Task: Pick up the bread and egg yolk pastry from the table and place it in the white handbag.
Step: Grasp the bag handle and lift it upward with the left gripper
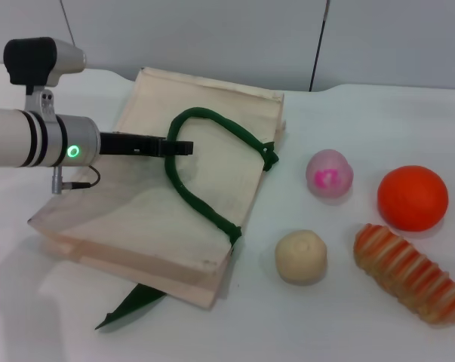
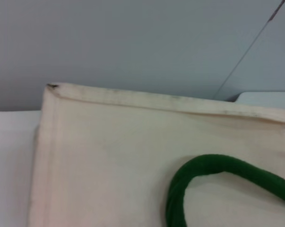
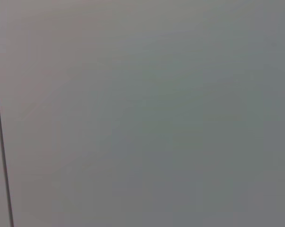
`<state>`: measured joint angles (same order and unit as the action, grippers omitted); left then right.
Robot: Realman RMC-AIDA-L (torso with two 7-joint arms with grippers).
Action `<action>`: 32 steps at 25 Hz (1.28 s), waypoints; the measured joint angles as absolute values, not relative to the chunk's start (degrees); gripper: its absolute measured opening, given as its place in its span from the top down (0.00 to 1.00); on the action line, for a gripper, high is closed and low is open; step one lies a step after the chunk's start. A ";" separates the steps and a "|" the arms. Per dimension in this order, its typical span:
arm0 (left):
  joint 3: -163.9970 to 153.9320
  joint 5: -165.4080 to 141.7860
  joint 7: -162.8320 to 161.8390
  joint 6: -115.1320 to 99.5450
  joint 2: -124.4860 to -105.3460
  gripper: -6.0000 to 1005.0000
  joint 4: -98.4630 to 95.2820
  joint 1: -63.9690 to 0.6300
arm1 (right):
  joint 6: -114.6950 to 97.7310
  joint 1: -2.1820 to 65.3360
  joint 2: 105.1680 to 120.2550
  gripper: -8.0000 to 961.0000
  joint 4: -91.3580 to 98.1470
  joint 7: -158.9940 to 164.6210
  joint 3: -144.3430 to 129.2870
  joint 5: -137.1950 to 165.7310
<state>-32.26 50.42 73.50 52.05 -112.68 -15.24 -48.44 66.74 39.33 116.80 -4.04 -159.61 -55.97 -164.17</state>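
Observation:
The white handbag (image 1: pixel 159 204) lies flat on the table at centre left, its dark green handle (image 1: pixel 212 124) looped across the top. My left gripper (image 1: pixel 179 147) reaches in from the left and sits right at the handle's left bend. The left wrist view shows the handbag (image 2: pixel 109 156) and its handle (image 2: pixel 199 172) close up. The egg yolk pastry (image 1: pixel 301 256) rests on the table to the right of the bag. Further right, near the front edge, lies the ridged bread (image 1: pixel 410 273). My right gripper is out of view; its wrist view shows only a grey wall.
A round orange fruit (image 1: pixel 412 197) sits behind the bread, and a pale ball with pink marks (image 1: pixel 329 173) lies behind the pastry. A green strap end (image 1: pixel 129 305) pokes out from under the bag's front. A grey wall stands behind the table.

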 joint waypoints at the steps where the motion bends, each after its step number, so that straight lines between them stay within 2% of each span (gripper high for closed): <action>1: -32.26 50.40 73.43 52.35 -112.62 0.16 -15.27 -48.51 | 66.75 39.33 116.80 0.08 -4.04 -159.58 -55.98 -164.18; 10: -32.26 46.42 65.97 52.97 -111.49 0.16 -15.39 -49.85 | 67.08 39.39 116.81 0.08 -4.04 -159.52 -55.90 -164.18; 15: -32.26 44.56 62.28 52.73 -110.82 0.23 -15.45 -50.50 | 67.18 39.56 116.81 0.08 -3.82 -158.36 -56.24 -164.18; 18: -32.25 42.88 59.89 52.38 -110.67 0.46 -15.46 -51.03 | 67.48 39.57 116.81 0.08 -3.66 -157.43 -56.36 -164.18; 23: -32.25 42.36 58.03 51.02 -110.59 0.71 -15.47 -51.17 | 68.80 39.57 116.81 0.08 -3.76 -157.33 -56.65 -164.18; 32: -32.25 42.59 57.67 48.79 -110.57 0.81 -15.26 -51.68 | 69.00 39.55 116.80 0.08 -3.82 -157.32 -56.69 -163.50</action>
<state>-32.25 42.59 57.67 48.79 -110.57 -15.26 -51.68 69.00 39.55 116.80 -3.82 -157.32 -56.69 -163.50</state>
